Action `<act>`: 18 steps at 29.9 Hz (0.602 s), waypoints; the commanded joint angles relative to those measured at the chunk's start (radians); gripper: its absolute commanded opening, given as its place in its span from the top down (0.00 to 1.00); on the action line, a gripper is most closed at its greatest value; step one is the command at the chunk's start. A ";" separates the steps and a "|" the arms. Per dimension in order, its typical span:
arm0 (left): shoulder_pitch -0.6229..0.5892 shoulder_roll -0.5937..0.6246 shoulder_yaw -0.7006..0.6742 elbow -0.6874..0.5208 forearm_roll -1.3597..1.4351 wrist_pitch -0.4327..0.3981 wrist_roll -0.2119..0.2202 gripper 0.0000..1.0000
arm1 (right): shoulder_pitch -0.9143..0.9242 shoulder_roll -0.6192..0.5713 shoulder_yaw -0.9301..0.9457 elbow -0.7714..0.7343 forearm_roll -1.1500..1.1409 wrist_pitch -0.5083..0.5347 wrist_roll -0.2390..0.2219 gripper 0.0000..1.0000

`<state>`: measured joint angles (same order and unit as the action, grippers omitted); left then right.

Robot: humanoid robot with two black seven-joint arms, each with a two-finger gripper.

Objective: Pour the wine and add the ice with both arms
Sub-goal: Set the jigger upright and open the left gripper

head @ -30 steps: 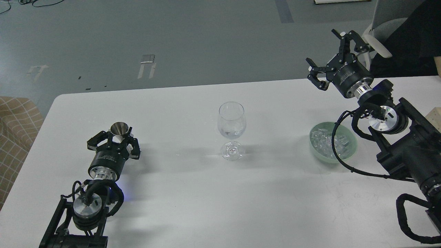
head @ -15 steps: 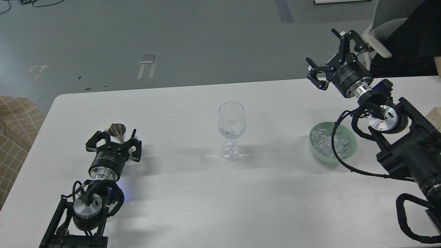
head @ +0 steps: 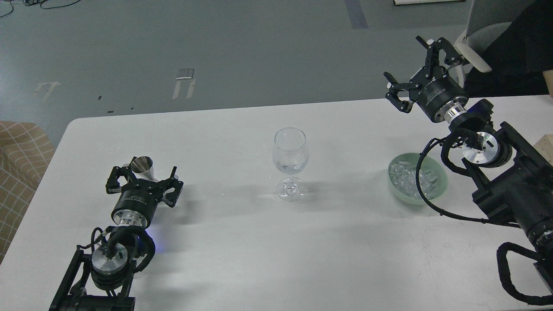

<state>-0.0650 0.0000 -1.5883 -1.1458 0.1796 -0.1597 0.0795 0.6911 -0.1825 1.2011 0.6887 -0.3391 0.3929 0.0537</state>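
Observation:
A clear wine glass (head: 290, 152) stands upright at the middle of the white table (head: 224, 242). A little colourless wine (head: 290, 166) lies at the bottom of its bowl. A pale green bowl (head: 440, 186) with a heap of clear ice cubes (head: 404, 178) sits to the right. My left gripper (head: 144, 176) is open low over the table at the left. A small steel cup (head: 142, 166) stands between its spread fingers and is not gripped. My right gripper (head: 406, 71) is open and empty, raised near the table's far edge, behind the bowl.
A checked tan sofa (head: 17, 172) stands off the table's left edge. A grey chair (head: 479, 39) stands beyond the far right corner. A light wooden object (head: 546, 144) sits at the right edge. My right arm's cable (head: 421, 190) loops over the bowl.
My left gripper has opened and let go of the steel cup, which now stands on the table slightly further left. The right arm, glass and bowl have not moved.

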 commanded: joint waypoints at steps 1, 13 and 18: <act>0.004 0.000 -0.001 0.000 0.000 -0.001 0.002 0.02 | 0.001 0.001 0.000 0.000 0.000 0.000 0.000 0.00; 0.008 0.023 -0.018 -0.003 -0.006 -0.003 0.006 0.02 | 0.002 0.001 0.000 0.000 0.000 0.000 0.000 0.00; 0.010 0.032 -0.028 -0.006 -0.008 -0.003 0.008 0.02 | 0.005 0.008 0.000 0.000 0.000 0.000 0.000 0.00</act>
<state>-0.0557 0.0284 -1.6080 -1.1501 0.1721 -0.1618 0.0860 0.6946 -0.1808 1.2011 0.6887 -0.3390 0.3927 0.0537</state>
